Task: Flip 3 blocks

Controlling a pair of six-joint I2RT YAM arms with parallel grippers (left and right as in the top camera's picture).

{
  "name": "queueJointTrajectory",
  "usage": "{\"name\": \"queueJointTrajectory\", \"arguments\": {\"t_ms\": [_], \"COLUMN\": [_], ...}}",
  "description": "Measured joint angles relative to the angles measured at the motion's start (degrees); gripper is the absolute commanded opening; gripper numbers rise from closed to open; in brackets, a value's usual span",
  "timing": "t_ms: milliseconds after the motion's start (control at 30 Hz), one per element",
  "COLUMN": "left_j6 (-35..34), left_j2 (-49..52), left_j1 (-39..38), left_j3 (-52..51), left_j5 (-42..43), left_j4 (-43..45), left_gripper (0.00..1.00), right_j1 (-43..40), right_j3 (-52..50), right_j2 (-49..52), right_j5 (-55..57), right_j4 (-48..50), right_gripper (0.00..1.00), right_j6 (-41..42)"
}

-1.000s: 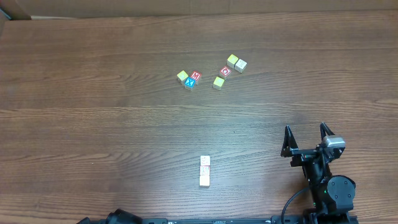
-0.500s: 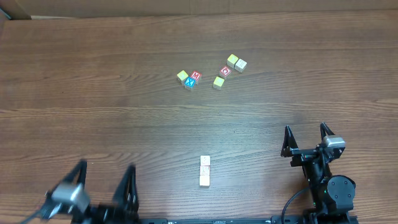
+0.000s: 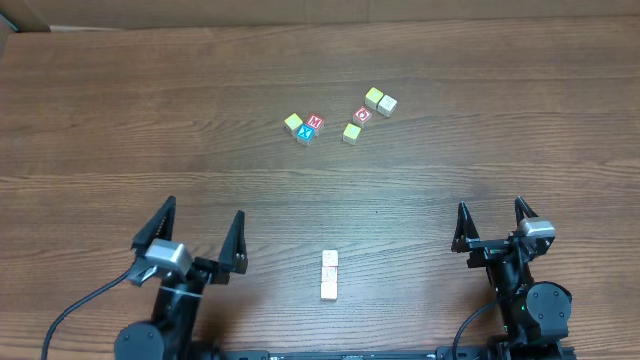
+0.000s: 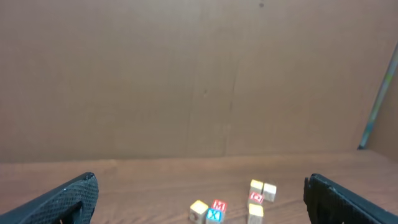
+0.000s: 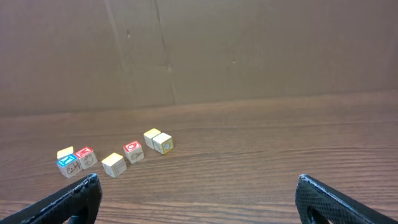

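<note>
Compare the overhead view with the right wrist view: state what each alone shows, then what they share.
Only overhead: the left gripper, open, and the near row of blocks, pale, lying between the two arms.
Only right wrist: the higher part of the brown wall behind the table, and the side faces of the far cubes.
Both: the table, the foot of the wall, the far cubes with M, X and O among them, and the right gripper, open.
</note>
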Motion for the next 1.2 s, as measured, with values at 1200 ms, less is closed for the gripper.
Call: {"name": "queueJointTrajectory", "arguments": {"t_ms": [1200], "left_j6": [9.05], "left_j2": [-0.26], "left_j1": [-0.28], "left_j3": [-13.77], "left_j5": [-4.98], "left_j4": [-0.13], "left_gripper": [1.0], "right_j1": [0.0], "right_j3": [0.0], "right_j2": [0.0], "right_j5": [0.04], "right_j4": [0.0], "right_gripper": [1.0], "right_j6": [0.0]}}
